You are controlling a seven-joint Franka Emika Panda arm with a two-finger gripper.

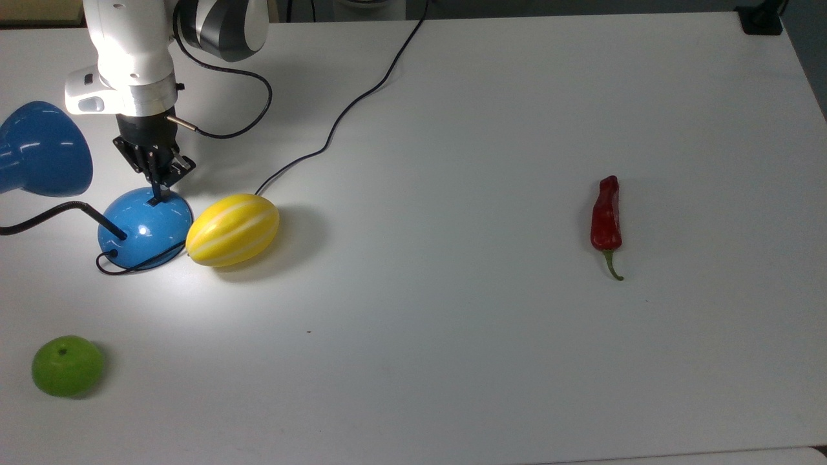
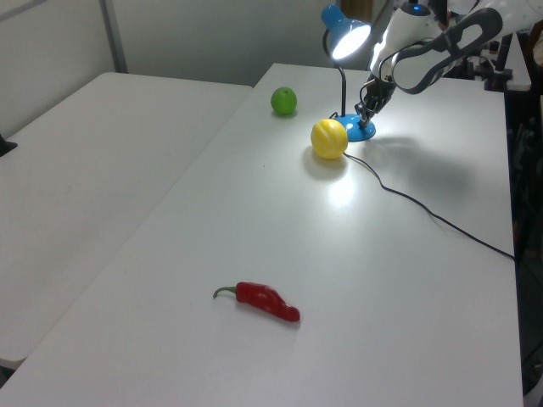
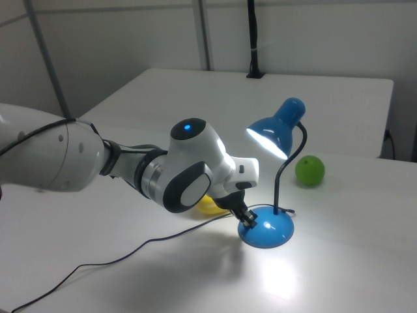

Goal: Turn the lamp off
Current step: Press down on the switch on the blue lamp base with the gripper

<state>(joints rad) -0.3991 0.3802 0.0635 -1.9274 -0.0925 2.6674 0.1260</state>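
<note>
Blue and still lit, your lamp (image 1: 145, 226) sits at the top view's left edge of the white table (image 1: 491, 336), its shade (image 3: 273, 134) glowing in the right view. Your gripper (image 1: 157, 192) points down with its tip touching the black switch (image 1: 154, 201) on the dome base, fingers drawn together and grasping nothing. Just beside the base lies a yellow melon (image 1: 233, 229). A green apple (image 1: 67, 365) and a red pepper (image 1: 606, 217) lie well apart.
</note>
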